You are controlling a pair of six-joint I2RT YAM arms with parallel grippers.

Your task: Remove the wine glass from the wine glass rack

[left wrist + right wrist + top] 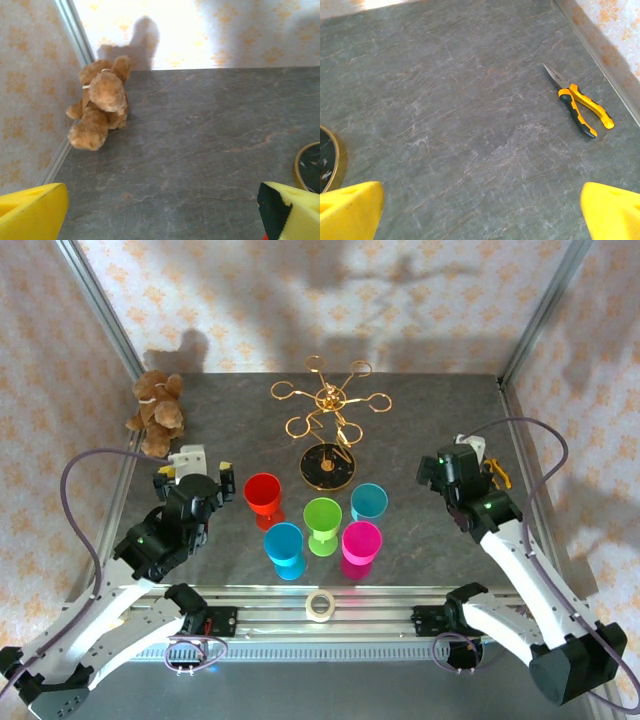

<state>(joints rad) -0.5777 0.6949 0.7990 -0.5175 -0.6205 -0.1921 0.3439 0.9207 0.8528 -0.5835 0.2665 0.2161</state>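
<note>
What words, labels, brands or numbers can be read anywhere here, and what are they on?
No readable text anywhere.
Wine glass rack: pale marks on its black base, too small to read as letters.
Pliers: plain yellow and black handles, no brand visible.
Teddy bear: no tag visible.
Wallpaper: orange floral pattern, no letters.

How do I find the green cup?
Look for the gold rack at the back of the table. Five cups stand in front of its black base, and the green cup is the middle one. It is the only green one.
</note>
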